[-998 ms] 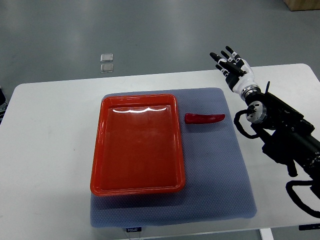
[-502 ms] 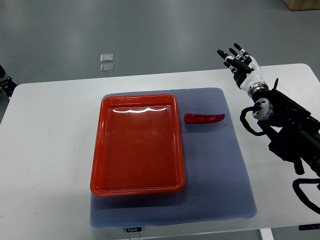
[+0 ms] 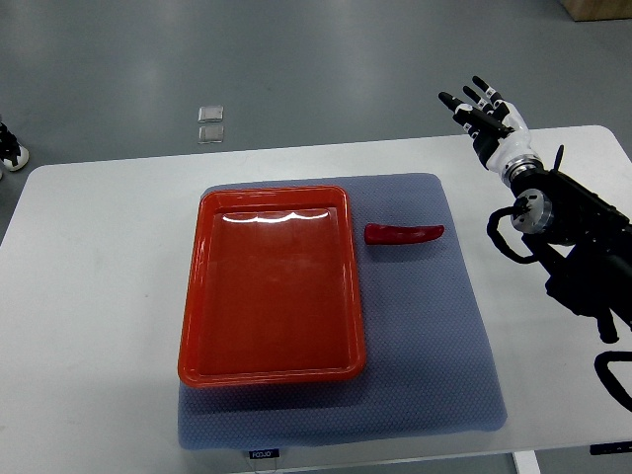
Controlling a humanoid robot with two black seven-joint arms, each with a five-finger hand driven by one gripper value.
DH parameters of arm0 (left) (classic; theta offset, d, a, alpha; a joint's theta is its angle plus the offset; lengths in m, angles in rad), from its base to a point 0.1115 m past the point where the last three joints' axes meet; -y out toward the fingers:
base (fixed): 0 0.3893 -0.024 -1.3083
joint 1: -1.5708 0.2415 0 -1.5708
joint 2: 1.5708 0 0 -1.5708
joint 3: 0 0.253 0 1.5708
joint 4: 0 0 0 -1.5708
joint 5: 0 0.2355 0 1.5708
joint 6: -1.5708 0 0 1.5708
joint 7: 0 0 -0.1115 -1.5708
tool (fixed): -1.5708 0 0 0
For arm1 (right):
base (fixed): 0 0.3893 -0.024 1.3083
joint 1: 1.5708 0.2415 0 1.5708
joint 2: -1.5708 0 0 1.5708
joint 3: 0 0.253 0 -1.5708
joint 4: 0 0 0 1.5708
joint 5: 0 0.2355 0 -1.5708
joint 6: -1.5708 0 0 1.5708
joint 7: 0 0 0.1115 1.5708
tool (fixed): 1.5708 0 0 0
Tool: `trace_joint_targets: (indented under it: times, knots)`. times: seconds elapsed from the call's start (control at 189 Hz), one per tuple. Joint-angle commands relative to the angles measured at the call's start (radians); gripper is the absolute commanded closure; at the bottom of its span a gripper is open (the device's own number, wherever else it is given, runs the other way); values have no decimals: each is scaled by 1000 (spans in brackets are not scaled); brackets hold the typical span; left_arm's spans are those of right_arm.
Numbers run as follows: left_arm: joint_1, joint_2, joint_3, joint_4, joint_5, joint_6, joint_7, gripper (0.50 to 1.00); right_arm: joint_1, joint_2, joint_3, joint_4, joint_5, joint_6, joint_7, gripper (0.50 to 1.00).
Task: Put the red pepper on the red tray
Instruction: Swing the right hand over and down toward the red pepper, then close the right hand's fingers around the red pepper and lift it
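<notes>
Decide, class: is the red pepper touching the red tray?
Apart. The top view shows a strip of blue mat between the red pepper and the red tray's right rim.

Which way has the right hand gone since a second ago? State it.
Yes: the right hand has drifted right and slightly up the picture, away from the red pepper, fingers spread.

Red pepper (image 3: 405, 234): small, slightly curved, lying flat, lengthwise left to right, on the mat just right of the tray. Red tray (image 3: 202, 296): rectangular, glossy, apparently empty, long axis running near to far.
</notes>
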Motion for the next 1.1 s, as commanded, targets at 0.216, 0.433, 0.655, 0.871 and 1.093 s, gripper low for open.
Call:
trace_joint_targets:
  times: [0.216,0.433,0.655,0.871,1.093]
  knots:
    - [0,0,0,0,0,0,0,500,58,-117,-265,88,-302,2,-3,583]
    - [0,0,0,0,0,0,0,500,144,-220,-426,209,-543,96,-15,583]
    - [0,0,0,0,0,0,0,500,240,-275,-564,277,-753,237,-20,583]
    - [0,0,-1,0,0,0,0,500,265,-261,-689,312,-982,242,-86,585]
    - [0,0,-1,0,0,0,1,500,248,-243,-781,312,-1053,219,-199,587]
